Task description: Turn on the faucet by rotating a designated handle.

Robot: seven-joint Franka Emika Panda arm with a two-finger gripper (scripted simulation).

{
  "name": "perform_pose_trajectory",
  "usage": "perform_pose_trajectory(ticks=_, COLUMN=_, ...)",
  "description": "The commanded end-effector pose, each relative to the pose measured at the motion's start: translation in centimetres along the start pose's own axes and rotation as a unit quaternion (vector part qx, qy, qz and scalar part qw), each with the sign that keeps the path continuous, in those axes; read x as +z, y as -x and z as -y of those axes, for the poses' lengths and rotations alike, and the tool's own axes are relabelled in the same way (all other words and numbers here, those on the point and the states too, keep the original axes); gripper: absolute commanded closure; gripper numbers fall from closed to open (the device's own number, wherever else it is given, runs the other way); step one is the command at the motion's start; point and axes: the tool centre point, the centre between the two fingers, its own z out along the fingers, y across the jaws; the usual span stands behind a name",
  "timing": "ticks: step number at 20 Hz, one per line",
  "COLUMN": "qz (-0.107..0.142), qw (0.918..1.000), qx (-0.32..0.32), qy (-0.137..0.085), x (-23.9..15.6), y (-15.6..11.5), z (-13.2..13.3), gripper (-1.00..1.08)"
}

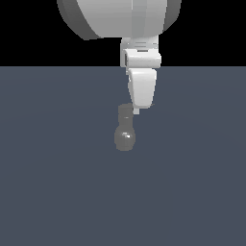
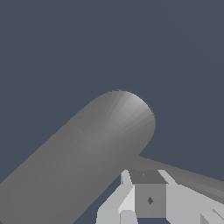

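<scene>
The faucet (image 1: pixel 125 135) is a small glossy grey fixture with a bulbous body and a short neck, standing on the dark floor in the exterior view. My gripper (image 1: pixel 137 110) hangs straight down, its tip beside the top of the neck on the exterior view's right. I cannot make out the handle in that view. In the wrist view the faucet (image 2: pixel 87 153) takes up the lower left and middle of the frame as a thick grey cylinder. The handle (image 2: pixel 188 177), a thin grey lever, sticks out from it just past my gripper (image 2: pixel 148 192). The fingers show no gap and hold nothing.
A flat dark blue-grey floor (image 1: pixel 57 192) surrounds the faucet on all sides. The large white arm links (image 1: pixel 120 17) loom at the top of the exterior view. Nothing else stands nearby.
</scene>
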Motion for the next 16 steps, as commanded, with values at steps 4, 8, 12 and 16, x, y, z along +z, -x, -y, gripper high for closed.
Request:
perform_pose_trajectory(ticks=4, qz=-0.002, qw=0.9999, qx=0.011, qy=-0.003, x=0.1, y=-2.5, z=1.1, gripper=1.08)
perform_pose_trajectory(ticks=8, qz=-0.002, qw=0.9999, qx=0.013, qy=-0.003, x=0.1, y=-3.7, z=1.6, gripper=1.08)
perform_pose_trajectory(ticks=12, qz=-0.003, qw=0.9999, qx=0.016, qy=-0.002, x=0.1, y=-4.9, z=2.2, gripper=1.08)
perform_pose_trajectory(ticks=16, qz=-0.003, qw=0.9998, qx=0.018, qy=-0.002, x=0.1, y=-5.8, z=2.6, gripper=1.08)
